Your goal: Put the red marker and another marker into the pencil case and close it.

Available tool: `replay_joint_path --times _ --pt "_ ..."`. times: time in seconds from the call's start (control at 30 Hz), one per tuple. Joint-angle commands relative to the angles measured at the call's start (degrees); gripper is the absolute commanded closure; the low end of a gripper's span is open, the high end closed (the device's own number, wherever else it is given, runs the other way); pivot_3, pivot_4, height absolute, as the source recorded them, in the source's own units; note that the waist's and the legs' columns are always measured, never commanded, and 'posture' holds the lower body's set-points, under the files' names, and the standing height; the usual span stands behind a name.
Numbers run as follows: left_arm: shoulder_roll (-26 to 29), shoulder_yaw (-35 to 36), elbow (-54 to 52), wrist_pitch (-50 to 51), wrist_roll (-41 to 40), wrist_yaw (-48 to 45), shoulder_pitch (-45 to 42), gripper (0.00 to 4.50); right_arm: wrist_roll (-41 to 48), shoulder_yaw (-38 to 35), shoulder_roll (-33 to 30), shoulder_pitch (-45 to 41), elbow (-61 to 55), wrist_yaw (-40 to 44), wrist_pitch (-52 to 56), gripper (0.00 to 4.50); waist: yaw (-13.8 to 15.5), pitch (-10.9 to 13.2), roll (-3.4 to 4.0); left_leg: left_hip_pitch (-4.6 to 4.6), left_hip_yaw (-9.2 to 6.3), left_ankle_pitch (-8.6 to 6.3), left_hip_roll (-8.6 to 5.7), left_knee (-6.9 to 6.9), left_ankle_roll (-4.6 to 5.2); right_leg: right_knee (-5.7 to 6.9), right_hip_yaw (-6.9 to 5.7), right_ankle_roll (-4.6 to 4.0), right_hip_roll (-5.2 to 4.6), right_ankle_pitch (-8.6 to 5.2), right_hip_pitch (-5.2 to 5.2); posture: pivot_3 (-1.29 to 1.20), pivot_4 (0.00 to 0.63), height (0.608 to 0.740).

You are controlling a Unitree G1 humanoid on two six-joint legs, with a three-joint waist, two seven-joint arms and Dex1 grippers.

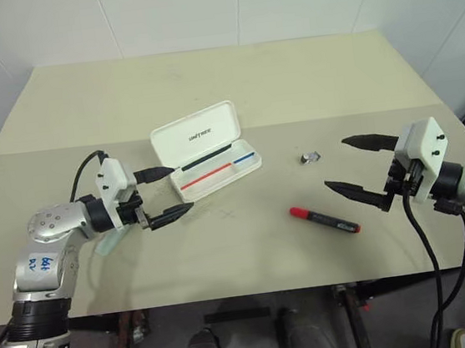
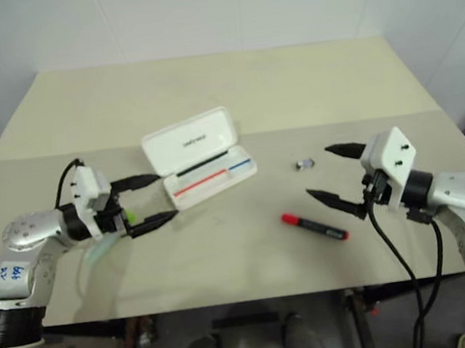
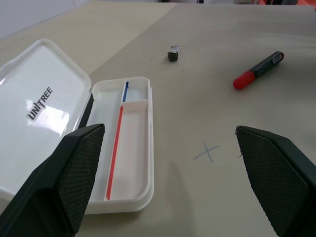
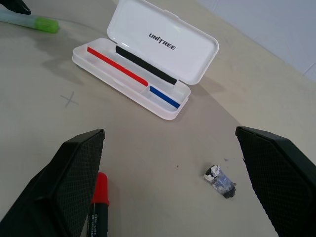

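Both grippers hang spread and empty: left gripper point(image 1: 166, 195) beside the open pencil case point(image 1: 199, 134), right gripper point(image 1: 359, 166) near the red marker point(image 1: 324, 220). Right wrist view: green marker point(image 4: 30, 20) beyond the case. A careless pinch might roll either marker away.

My arms: silver-grey metal segments, black joint rings. Left gripper point(image 1: 168, 194), right gripper point(image 1: 358, 168): white boxy housings with small dark screws, two tapered black textured fingers each. Black cables loop off both wrists. Blue handwriting on left forearm.
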Motion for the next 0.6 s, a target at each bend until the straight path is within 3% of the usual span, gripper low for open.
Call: replay_joint_path --times 0.03,0.27,0.4,0.6 --pt "0.2 0.0 -1.8 0.1 0.0 -0.3 -0.9 0.04 0.1 -0.7 0.5 -0.2 -1.4 -0.9 -0.6 0.0 0.0 0.0 0.0 0.0 0.0 0.0 0.0 0.0 0.0 0.0 0.0 0.02 0.0 0.01 0.0 0.0 0.15 0.74" --pt "0.0 -1.0 -1.3 0.2 1.5 0.9 -0.7 0.04 0.6 1.4 3.9 0.4 -5.1 -3.6 0.5 0.0 0.0 0.0 0.0 0.0 0.0 0.0 0.0 0.02 0.0 0.03 0.0 0.07 0.0 0.04 0.0 0.0 0.15 0.74" --pt "0.6 -1.6 -0.4 0.4 3.4 1.6 -1.4 0.04 0.3 6.6 7.6 -1.8 -7.4 -4.9 0.7 0.0 -0.2 0.0 0.0 0.02 0.0 0.0 0.0 0.03 0.0 0.05 0.01 0.07 0.01 0.04 0.0 0.0 0.15 0.74" --pt "-2.9 -5.0 6.9 -1.9 8.9 4.9 -5.4 0.04 -1.3 13.9 13.2 -4.0 -8.3 -6.0 0.1 0.0 0.0 0.0 -0.02 0.0 0.0 0.01 0.0 0.17 -0.01 0.06 0.0 0.06 0.01 0.04 0.03 0.0 0.15 0.74"
